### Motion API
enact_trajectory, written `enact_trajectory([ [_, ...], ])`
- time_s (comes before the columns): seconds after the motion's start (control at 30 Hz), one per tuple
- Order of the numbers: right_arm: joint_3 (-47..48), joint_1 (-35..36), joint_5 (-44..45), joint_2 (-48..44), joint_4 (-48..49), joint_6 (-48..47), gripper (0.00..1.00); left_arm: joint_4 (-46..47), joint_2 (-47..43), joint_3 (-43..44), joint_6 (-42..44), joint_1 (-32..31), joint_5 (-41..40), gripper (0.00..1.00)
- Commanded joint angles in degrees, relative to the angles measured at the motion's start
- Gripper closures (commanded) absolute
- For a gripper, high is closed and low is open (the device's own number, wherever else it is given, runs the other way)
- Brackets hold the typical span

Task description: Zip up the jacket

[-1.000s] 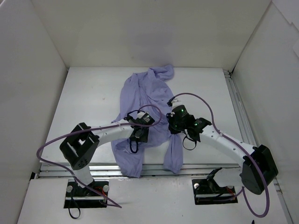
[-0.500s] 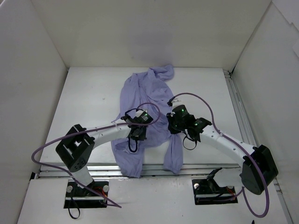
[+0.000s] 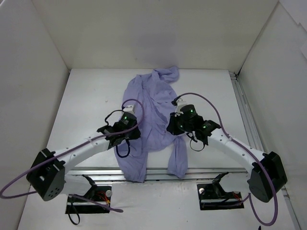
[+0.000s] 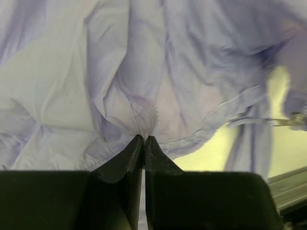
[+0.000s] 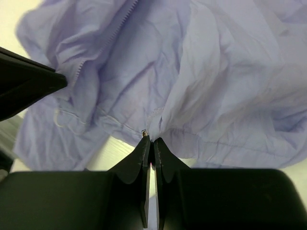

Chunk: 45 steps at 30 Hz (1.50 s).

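Left arm swung out to its own left since a second ago, lifting its pincer (image 4: 144, 139) above the jacket (image 3: 148, 110); jaws went from part-open to closed. Right arm barely shifted.

Left pincer: fully closed, pinching a small fold of purple fabric at the tips. A short toothed strip (image 4: 144, 108) sits just above the pinch, probably zipper teeth or trim, can't tell which.

Right pincer (image 5: 149, 139): also closed, tips clamped on the fabric edge with a tiny metal bit at the tip, possibly the zipper end or pull; too small to be sure. A line of zipper teeth (image 5: 117, 28) runs up from beside the left pincer's tip, unzipped.

Jacket lies crumpled mid-bench (image 3: 91, 100), collar end toward the far wall, two lower flaps hanging over the near edge, front open.

Why held like this, as a judgement: each pincer takes one front panel near the bottom, so the two sides can be spread flat and the zipper ends brought together. Left pull upward looks meant to tension the cloth.

Task is early; nothing is zipped yet. Risk: thin fabric slipping out or bunching.
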Motion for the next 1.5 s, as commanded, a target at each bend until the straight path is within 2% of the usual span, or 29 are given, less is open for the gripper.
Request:
enact_trajectory([
  [0.0,3.2,-1.6,-7.8,-2.4,8.6,2.0,1.0,14.0,-6.1,-2.2,0.3,1.6,2.4,1.0],
  [0.3,3.3,-5.2,-21.6,-3.5,22.4,3.9,1.0,38.0,-15.4,-9.4,6.7,4.7,6.1,1.0],
  [0.33,3.2,-5.8,-22.7,-3.3,23.6,4.5,1.0,43.0,-16.1,-11.1,7.9,5.3,6.6,1.0],
  [0.5,3.4,-6.4,-27.0,-2.8,29.8,5.5,1.0,57.9,-15.9,-14.6,9.5,7.3,11.9,1.0],
  [0.77,3.0,-7.4,-32.7,-0.9,41.5,10.1,1.0,72.4,-14.1,-17.9,10.4,7.8,16.0,1.0],
  [0.93,2.5,-7.5,-34.5,0.3,46.9,11.7,1.0,75.3,-14.9,-18.3,10.4,7.8,17.7,1.0],
  [1.47,1.6,-7.4,-35.6,0.6,55.1,15.1,1.0,83.2,-15.1,-18.8,8.4,7.8,19.8,1.0],
])
